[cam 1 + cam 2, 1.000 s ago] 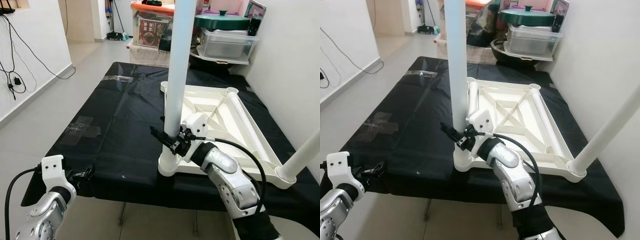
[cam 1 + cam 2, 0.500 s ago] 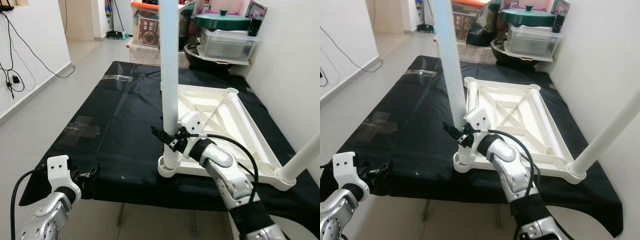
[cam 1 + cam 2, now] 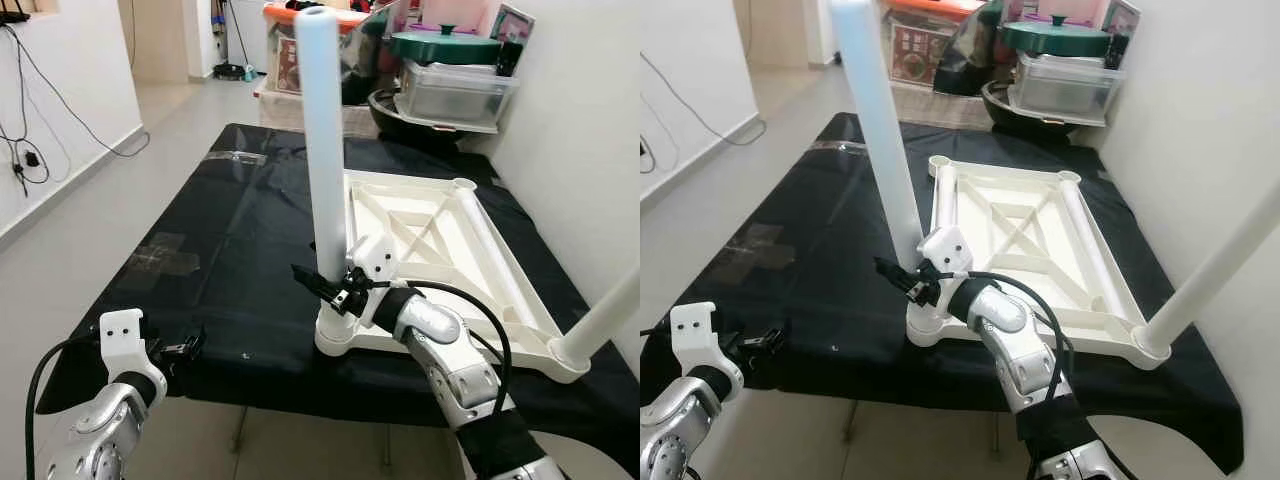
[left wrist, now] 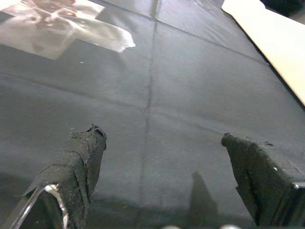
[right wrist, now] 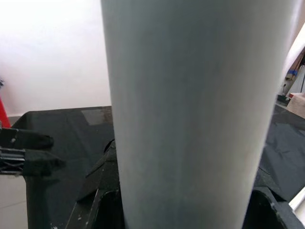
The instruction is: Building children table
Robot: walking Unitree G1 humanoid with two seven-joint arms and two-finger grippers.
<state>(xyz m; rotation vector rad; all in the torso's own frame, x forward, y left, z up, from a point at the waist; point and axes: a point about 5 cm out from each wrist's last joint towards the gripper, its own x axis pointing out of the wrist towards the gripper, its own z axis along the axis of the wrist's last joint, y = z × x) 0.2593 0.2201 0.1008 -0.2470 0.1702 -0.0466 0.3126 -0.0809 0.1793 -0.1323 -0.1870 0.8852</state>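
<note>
**Right gripper clamped on table leg at near-left corner socket**

The white tabletop (image 3: pixel 440 250) lies upside down on the black-covered bench (image 3: pixel 230 240), toward the bench's right side, ribs facing up. A white leg (image 3: pixel 325 150) stands in the socket (image 3: pixel 335 335) at the tabletop's near-left corner, close to the bench's near edge. The leg leans slightly to the left at its top. A second leg (image 3: pixel 610 320) stands in the near-right corner socket and tilts to the right.

The right gripper (image 3: pixel 330 288) is closed around the lower part of the first leg, just above the socket. In the right wrist view the leg (image 5: pixel 190 109) sits between the black fingers (image 5: pixel 97 191).

The left gripper (image 3: pixel 185 347) rests at the bench's near-left edge, well apart from the tabletop. Its fingers (image 4: pixel 78 164) are spread apart with nothing between them, on the black cover.

Storage boxes and a green lid (image 3: pixel 443 42) stand beyond the bench's far edge.
</note>
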